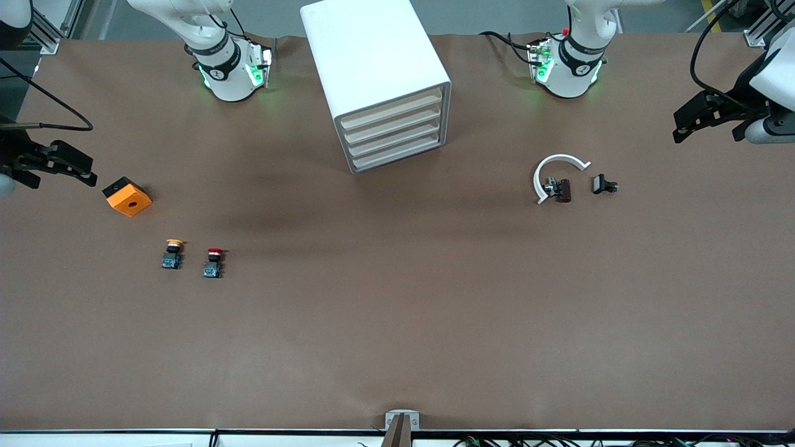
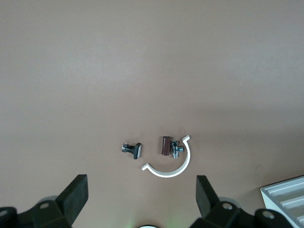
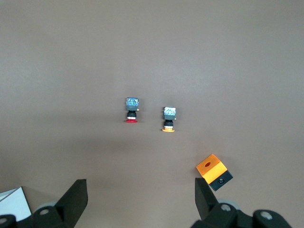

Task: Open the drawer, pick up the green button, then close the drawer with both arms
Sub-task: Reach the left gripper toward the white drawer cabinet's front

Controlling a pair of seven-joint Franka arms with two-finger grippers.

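Dial laid on the front view, twelve o'clock toward my bases.

My left gripper (image 2: 142, 202) hangs idle in the air over the left arm's end of the table, at about two o'clock on the dial. Its fingers (image 2: 76, 194) are spread wide, nothing between them. On the table below it lies a white curved clip (image 2: 171, 166). A small brown piece (image 2: 165, 145) with a metal fitting sits inside the clip's arc, touching or nearly touching it. A small black piece (image 2: 133, 149) lies just beside, at three o'clock of the brown one.

My right gripper (image 3: 140, 202) hangs over the right arm's end, at about nine o'clock on the dial. Its fingers are likewise spread and hold nothing. An orange block (image 3: 213, 171) lies near it. The yellow-capped button (image 3: 169, 118) stands at five o'clock of the block. The red-capped button (image 3: 131, 110) is just beside that, between three and four o'clock.

The white cabinet (image 1: 372, 68) stands at twelve o'clock, between my bases, its fronts facing roughly five o'clock. The drawer (image 1: 397, 155), the lowest of four, is pushed in level with the three above. The green button shows in no view; I cannot tell where it is.
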